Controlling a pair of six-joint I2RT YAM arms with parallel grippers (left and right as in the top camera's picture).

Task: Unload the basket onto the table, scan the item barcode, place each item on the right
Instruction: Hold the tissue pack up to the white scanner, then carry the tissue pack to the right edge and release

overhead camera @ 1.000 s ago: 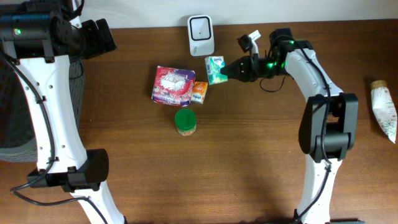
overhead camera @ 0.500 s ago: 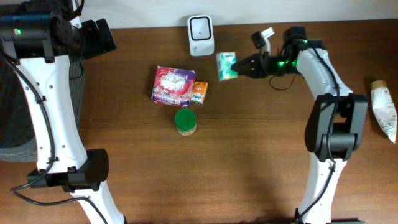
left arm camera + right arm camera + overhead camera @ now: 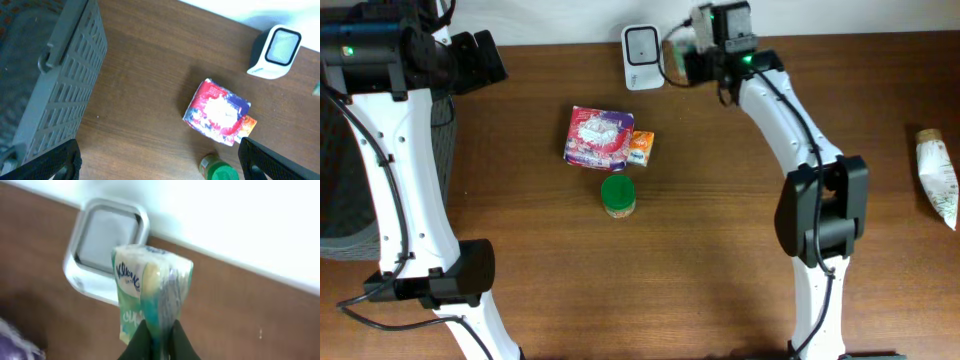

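Currently, tissue pack [image 3: 150, 295]: upright, pinched at its lower edge by the clamped right gripper [image 3: 159, 339], just before the white scanner [image 3: 102, 240] at the table [image 3: 720, 200] edge; left gripper [image 3: 160, 162] spread wide, empty.

One scanner [image 3: 643, 43], one tissue pack [image 3: 150, 292], two packets [image 3: 598, 137] [image 3: 641, 147], one jar [image 3: 618, 195], one tube [image 3: 940, 177].
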